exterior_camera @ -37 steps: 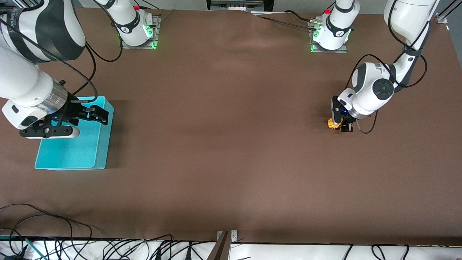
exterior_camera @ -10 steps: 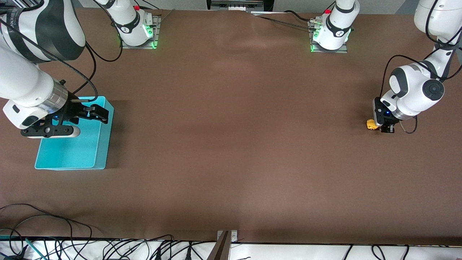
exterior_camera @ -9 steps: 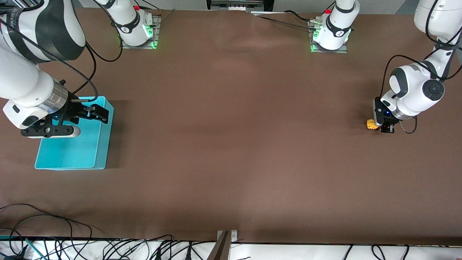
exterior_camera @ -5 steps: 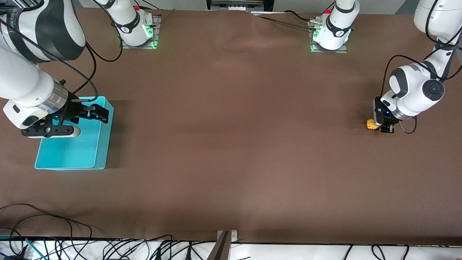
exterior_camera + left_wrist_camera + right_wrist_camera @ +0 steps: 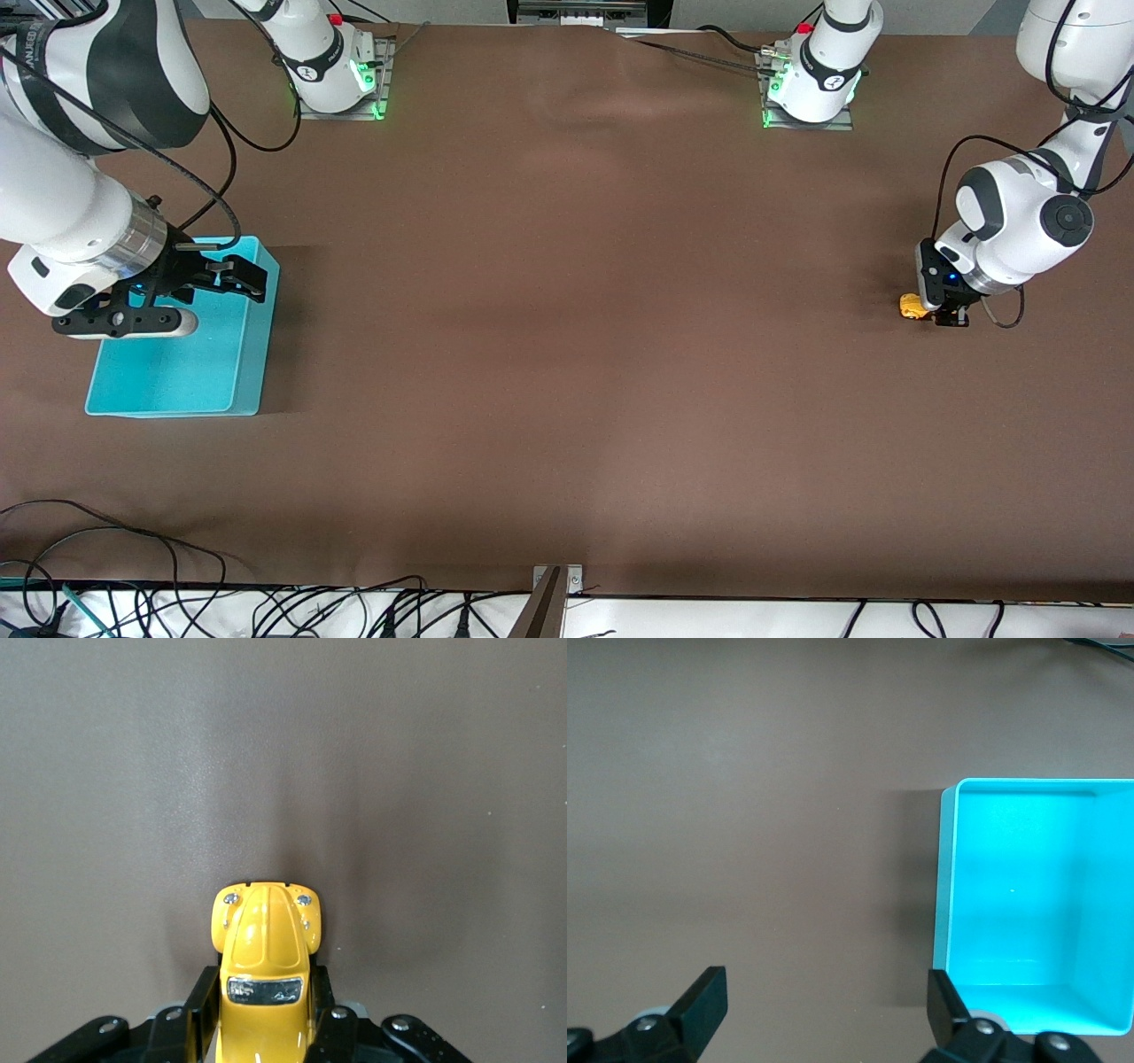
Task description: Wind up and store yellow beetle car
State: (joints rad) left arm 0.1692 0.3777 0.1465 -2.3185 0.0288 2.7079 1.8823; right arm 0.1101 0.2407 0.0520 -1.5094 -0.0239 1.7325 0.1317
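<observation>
In my left wrist view, my left gripper is closed on the yellow beetle car, one black finger pressed to each flank. Nearest the camera is the glossy yellow-orange roof, then a dark windscreen, then the rounded bonnet with a raised centre rib, and at the nose two small chrome headlights. The car throws a soft shadow ahead of it on the brown table. I cannot tell whether its wheels touch the surface.

In the front view, a tangle of black cables runs along the bottom edge of the frame. Higher up, at mid-height and toward the right arm's end of the table, sits the blue bin. My right gripper hangs over the bin's upper rim with its fingers spread wide and nothing between them, the forearm slanting down from the frame's upper corner. That arm waits. Its wrist view shows the right gripper over bare table beside the blue bin.

Also at mid-height, at the left arm's end, my left gripper points straight down from a bent white wrist, the yellow beetle car poking out as a small orange spot.

At the top of the frame both bases glow green. The lettering on my right arm's dark band is unreadable
</observation>
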